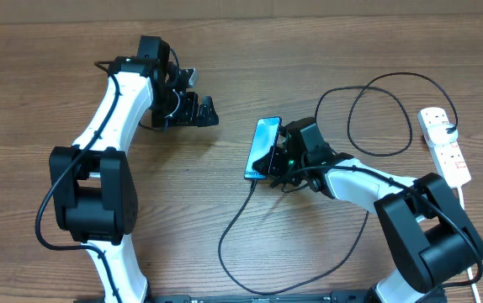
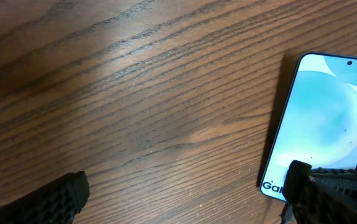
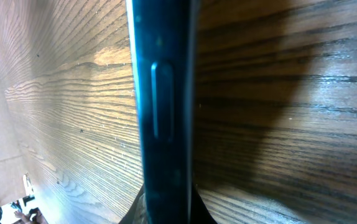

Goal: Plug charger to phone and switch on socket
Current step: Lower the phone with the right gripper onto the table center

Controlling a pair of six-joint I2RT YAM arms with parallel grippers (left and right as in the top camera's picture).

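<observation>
The phone (image 1: pixel 266 143) has a light-blue screen and stands tipped up on one long edge at the table's centre. My right gripper (image 1: pixel 276 161) is shut on it near its lower end. The right wrist view shows the phone's dark side edge (image 3: pixel 163 93) with a side button, pinched between the fingers of my right gripper (image 3: pixel 166 208). The charger (image 1: pixel 229 231), a thin black cable, runs from the phone's lower end in loops toward the socket (image 1: pixel 445 145) at the far right. My left gripper (image 1: pixel 201 112) is open, left of the phone. Its wrist view shows the phone (image 2: pixel 324 118) beside one finger.
My left gripper's fingers (image 2: pixel 63 199) stand wide over bare wood. A black plug (image 1: pixel 452 129) sits in the socket, with a white cord trailing off toward the table's front edge. Cable loops lie behind and in front of the right arm (image 1: pixel 368 181).
</observation>
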